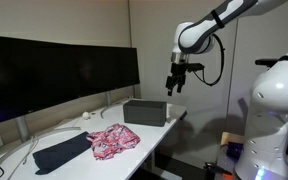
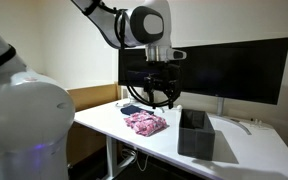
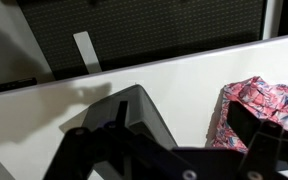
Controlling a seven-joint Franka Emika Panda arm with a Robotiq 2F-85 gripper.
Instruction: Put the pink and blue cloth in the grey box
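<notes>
The pink patterned cloth (image 1: 115, 140) lies crumpled on the white desk, with a dark blue cloth (image 1: 62, 152) flat beside it. The grey box (image 1: 144, 112) stands open-topped next to the pink cloth. Both exterior views show them: pink cloth (image 2: 146, 122), dark blue cloth (image 2: 132, 109), box (image 2: 194, 135). My gripper (image 1: 174, 83) hangs open and empty well above the desk, over the box and cloth area (image 2: 156, 93). In the wrist view my open fingers (image 3: 179, 118) frame the box (image 3: 119, 110) at the left and the pink cloth (image 3: 262, 100) at the right.
Wide dark monitors (image 1: 54, 70) stand along the back of the desk (image 1: 169, 128), also in the exterior view from the front (image 2: 229, 65). Curved feet spread out from the monitor base. A large white robot body (image 1: 274, 110) stands beside the desk.
</notes>
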